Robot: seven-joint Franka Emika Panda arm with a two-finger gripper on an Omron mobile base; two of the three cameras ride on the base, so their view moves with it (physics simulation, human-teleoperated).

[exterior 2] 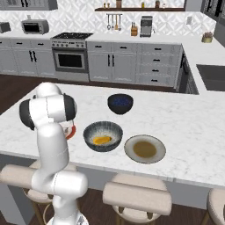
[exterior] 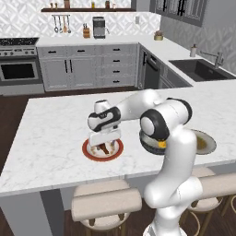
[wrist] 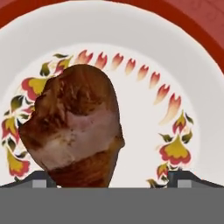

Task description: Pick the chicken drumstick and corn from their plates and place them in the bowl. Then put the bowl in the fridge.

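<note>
While the pincer (exterior: pixel 105 148) hangs low over the red-rimmed plate (exterior: pixel 88 152) on the marble worktop (exterior: pixel 55 133), its jaws stand wide on either side of the chicken drumstick (wrist: pixel 74 127), which lies directly beneath on the plate. Corn (exterior 2: pixel 102 140) rests in the ribbed grey bowl (exterior 2: pixel 103 136), well aside, beside the olive-grey plate (exterior 2: pixel 145 149).

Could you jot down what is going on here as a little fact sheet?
tool: open, low over the brown roasted chicken drumstick
drumstick: on the white plate with a red-brown rim, between the fingertips
yellow corn cob: already in the wide grey ribbed bowl
olive-grey plate: beside that bowl
small dark navy-blue bowl: farther back on the white marble counter
</note>
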